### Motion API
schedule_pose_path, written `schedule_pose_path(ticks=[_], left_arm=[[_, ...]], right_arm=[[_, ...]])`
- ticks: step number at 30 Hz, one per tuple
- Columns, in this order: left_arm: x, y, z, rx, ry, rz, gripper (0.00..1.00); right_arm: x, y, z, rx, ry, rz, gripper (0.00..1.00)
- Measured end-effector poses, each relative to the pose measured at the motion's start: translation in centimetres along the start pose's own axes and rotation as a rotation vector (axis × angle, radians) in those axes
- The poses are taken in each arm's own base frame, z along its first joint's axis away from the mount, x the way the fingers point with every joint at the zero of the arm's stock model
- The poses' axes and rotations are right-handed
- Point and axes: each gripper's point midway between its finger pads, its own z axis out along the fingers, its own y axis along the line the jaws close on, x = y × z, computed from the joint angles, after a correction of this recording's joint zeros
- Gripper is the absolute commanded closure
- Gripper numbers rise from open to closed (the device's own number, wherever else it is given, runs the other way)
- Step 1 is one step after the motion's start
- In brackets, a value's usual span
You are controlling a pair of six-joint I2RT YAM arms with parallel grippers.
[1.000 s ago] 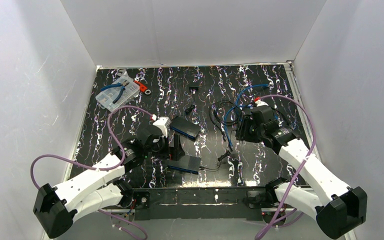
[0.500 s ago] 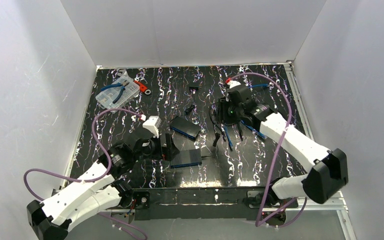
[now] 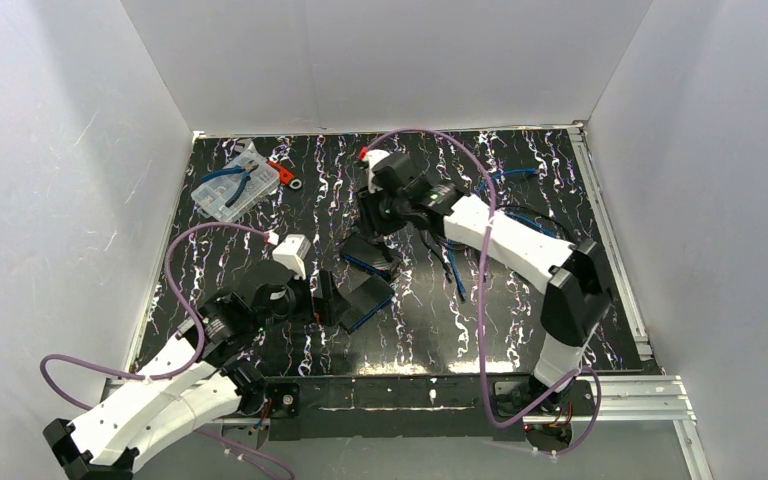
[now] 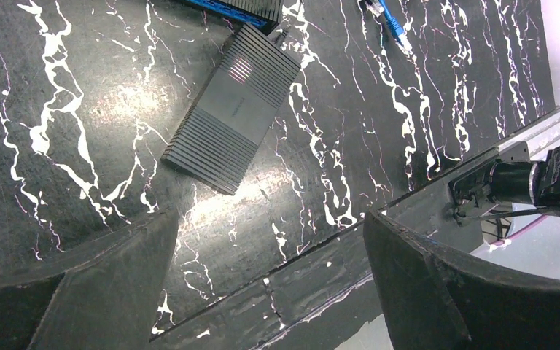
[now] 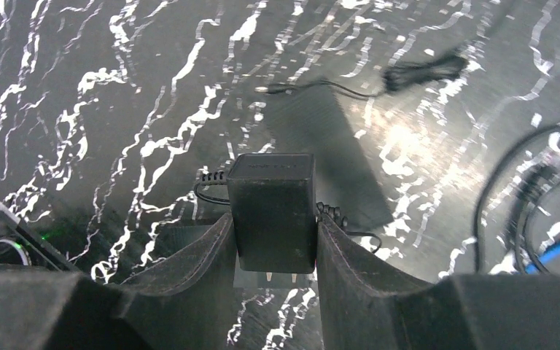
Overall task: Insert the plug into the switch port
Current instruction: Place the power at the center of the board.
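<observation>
The right fingers (image 5: 197, 262) clamp a black power adapter (image 5: 273, 197) above the desk (image 5: 80, 87), while the left fingers (image 4: 109, 292) gape wide near a black switch (image 4: 233, 109)

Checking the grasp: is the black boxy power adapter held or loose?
Held: the right gripper clamps both sides of the black boxy power adapter.

The near switch (image 3: 365, 300) lies just before the far switch (image 3: 372, 256).

White walls (image 3: 380, 60) on three sides — black white-veined tabletop (image 3: 430, 335), glossy.
</observation>
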Motion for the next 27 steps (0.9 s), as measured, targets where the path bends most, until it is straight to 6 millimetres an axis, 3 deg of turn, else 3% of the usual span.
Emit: schedule_pose_path(ticks=[4,13,21,27], left_arm=[[-0.1,0.0,-0.5,0.005,-0.008,-0.001,0.02],[-0.2,-0.1,-1.8,0.019,-0.029,-0.009,0.02],[-1.5,-0.9,-3.1,0.053,-0.078,-0.012,0.02],[-1.5,-0.8,-3.4,0.052,-0.081,-0.012,0.02]], right_arm=[[0.0,3.5,1.2,-0.055,0.017,-0.061,0.99],[0.8,8.6,0.7,-0.151,0.043,-0.142,0.99],[-0.5,11.7,-0.1,-0.219,0.011,-0.168,0.99],[-1.3,12.6,2.5,-0.222,0.018,-0.177,0.99]])
